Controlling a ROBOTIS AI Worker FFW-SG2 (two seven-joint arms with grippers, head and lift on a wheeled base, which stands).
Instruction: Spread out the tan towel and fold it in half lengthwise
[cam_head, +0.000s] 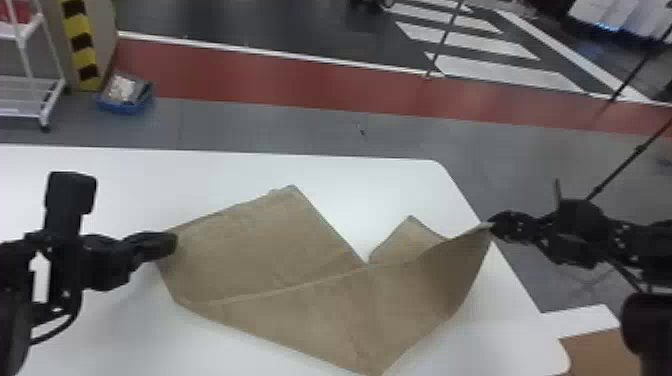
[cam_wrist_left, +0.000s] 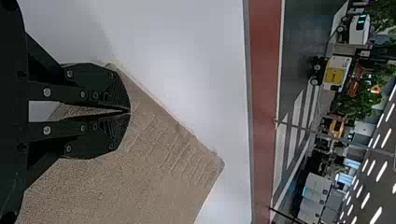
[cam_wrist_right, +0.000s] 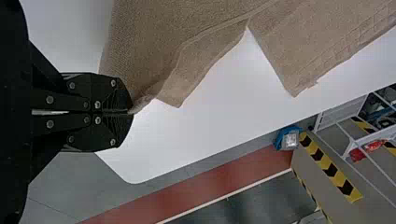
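One towel (cam_head: 270, 250), left hand (cam_head: 170, 244), right hand (cam_head: 494, 227) (that's two), one large table (cam_head: 200, 175)

An indoor industrial hall or workshop is indicated. Beyond the far edge of the tabletop (cam_head: 125, 185), a red floor lane (cam_head: 300, 75) is bordered by a white line, with white hatching (cam_head: 505, 68) painted past it. Black-and-yellow hazard striping (cam_head: 77, 45) and a white wheeled rack (cam_head: 25, 95) are noted. Wheeled machinery (cam_wrist_left: 337, 74) and rows of ceiling strip lights (cam_wrist_left: 386, 137) are seen in the left wrist view.
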